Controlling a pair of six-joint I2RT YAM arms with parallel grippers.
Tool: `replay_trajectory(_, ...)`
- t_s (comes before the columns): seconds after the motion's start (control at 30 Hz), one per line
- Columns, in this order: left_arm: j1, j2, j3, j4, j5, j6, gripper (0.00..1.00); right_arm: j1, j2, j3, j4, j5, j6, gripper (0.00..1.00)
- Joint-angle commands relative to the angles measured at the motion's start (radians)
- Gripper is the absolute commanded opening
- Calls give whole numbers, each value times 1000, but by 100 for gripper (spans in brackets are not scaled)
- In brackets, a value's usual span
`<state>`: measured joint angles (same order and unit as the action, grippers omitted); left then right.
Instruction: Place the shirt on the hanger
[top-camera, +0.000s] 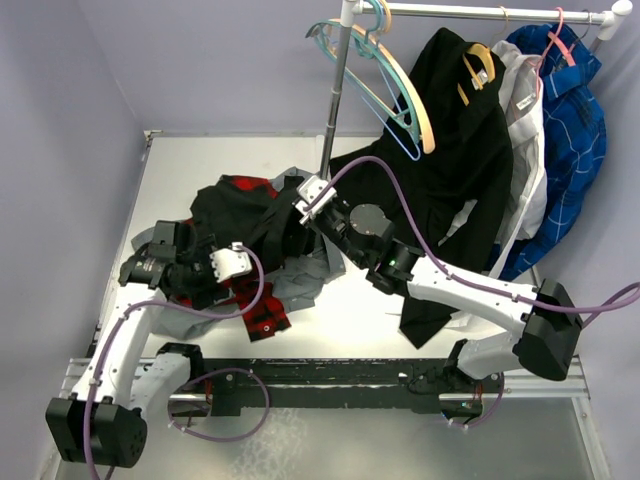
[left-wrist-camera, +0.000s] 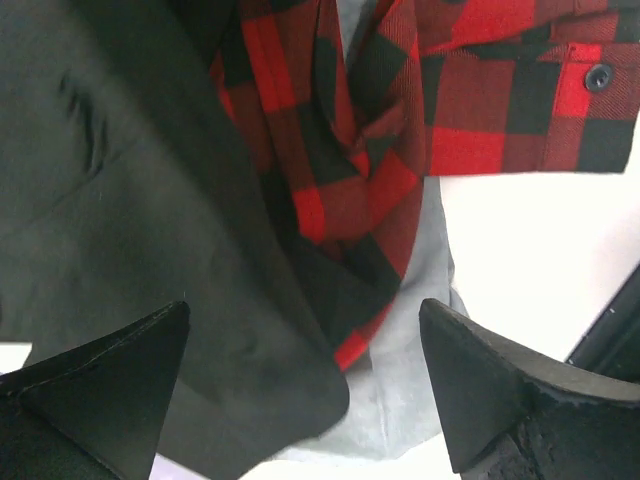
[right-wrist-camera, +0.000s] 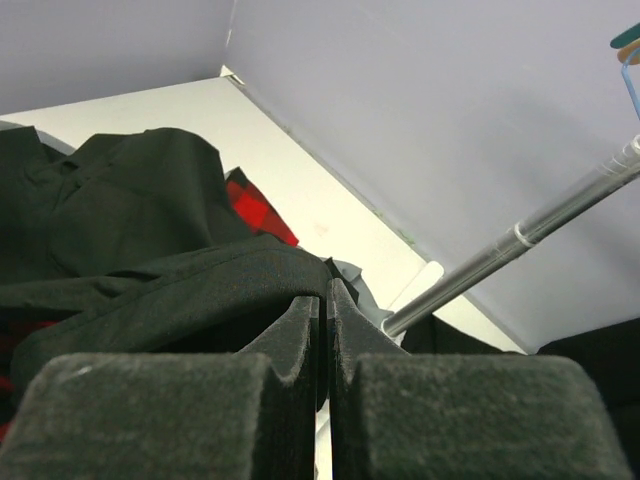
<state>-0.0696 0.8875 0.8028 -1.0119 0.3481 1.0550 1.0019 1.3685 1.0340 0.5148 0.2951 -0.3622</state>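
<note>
Pale lilac walls (top-camera: 200, 60) close round a white tabletop (top-camera: 220, 155) that carries a heap of clothes; the shirt (top-camera: 228, 205) lies crumpled at the heap's far side, black and matte. The right fingers (right-wrist-camera: 290, 340) are closed tight on a raised fold of it, their dark foam-like faces pressed flat together; the left fingers (left-wrist-camera: 110, 380) stand spread wide and hold nothing, poised over the shirt's edge where it overlaps a red-and-black plaid shirt (left-wrist-camera: 480, 110) and a soft grey garment (left-wrist-camera: 400, 400). The hanger (top-camera: 413, 95), smooth tan wood with curved shoulders, hangs on the rail (top-camera: 480, 12), well apart from both; the shirt's buttons cannot be made out, and the left fingers are lost among dark cloth in the overhead view.
</note>
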Motion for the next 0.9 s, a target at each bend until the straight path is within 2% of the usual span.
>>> replay_trajectory(0.0,-66,41,-50,162,12,-47,99,-6,-1,54,70,4,46,0)
replay_trajectory(0.1,-103,74,-79,244,-35,-85,99,-12,10,58,75,0,46,0)
replay_trajectory(0.17,-111,106,-94,308,-74,-106,89,-17,15,56,82,-5,47,0)
replay_trajectory(0.2,-111,125,-95,337,-93,-115,76,-18,16,55,84,-6,47,0)
replay_trajectory(0.23,-111,141,-94,364,-111,-124,55,-19,18,53,86,-7,47,0)
replay_trajectory(0.27,-111,154,-87,384,-133,-134,23,-19,17,50,89,-7,47,0)
replay_trajectory(0.3,-111,161,-75,395,-152,-145,1,-19,15,47,89,-7,47,0)
replay_trajectory(0.43,-111,101,14,313,-186,-129,0,-19,-34,39,49,-10,51,0)
replay_trajectory(0.53,-111,5,125,226,-206,-100,0,-18,-88,90,-80,-10,54,0)
replay_trajectory(0.67,-110,-74,343,155,-220,-113,0,-11,-136,252,-291,-74,104,0)
replay_trajectory(0.87,-109,-15,707,72,-215,-194,0,3,-121,523,-491,-73,105,0)
